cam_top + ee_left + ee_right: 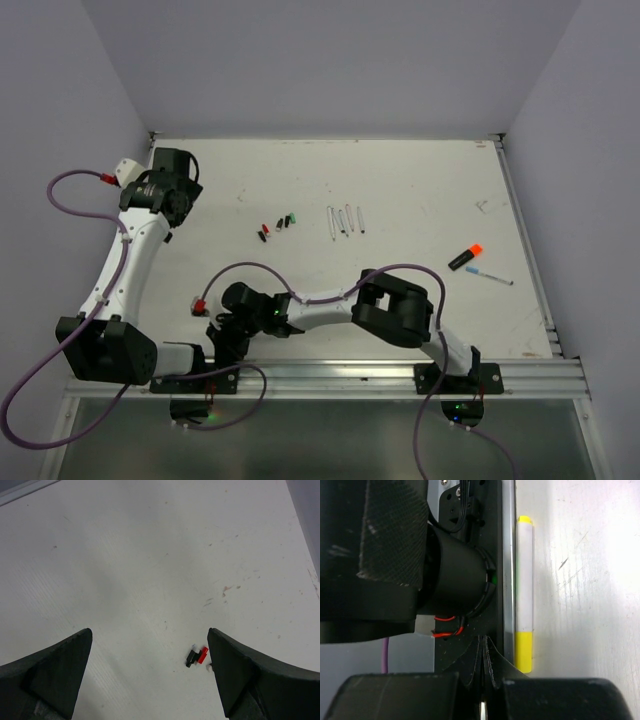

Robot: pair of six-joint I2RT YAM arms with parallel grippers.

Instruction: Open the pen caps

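Note:
Several pen caps lie loose mid-table: a red and black pair [264, 233] and two black caps with a green one [286, 220]. In the left wrist view a black cap [190, 658] touches a red cap [202, 653] just inside the right finger [235, 675]. My left gripper [150, 632] hangs open and empty above the table, at the far left [172, 162]. My right gripper [484, 642] is shut on nothing, low by the front rail [228, 330]. Just to its right lies a white pen [524, 580] with a yellow cap [524, 652].
Several thin white pen barrels [344, 221] lie right of the caps. An orange highlighter [466, 257] and a blue-tipped pen [488, 275] sit at the right. The left arm's black base housing [455, 575] and the metal rail [508, 580] stand close to my right gripper.

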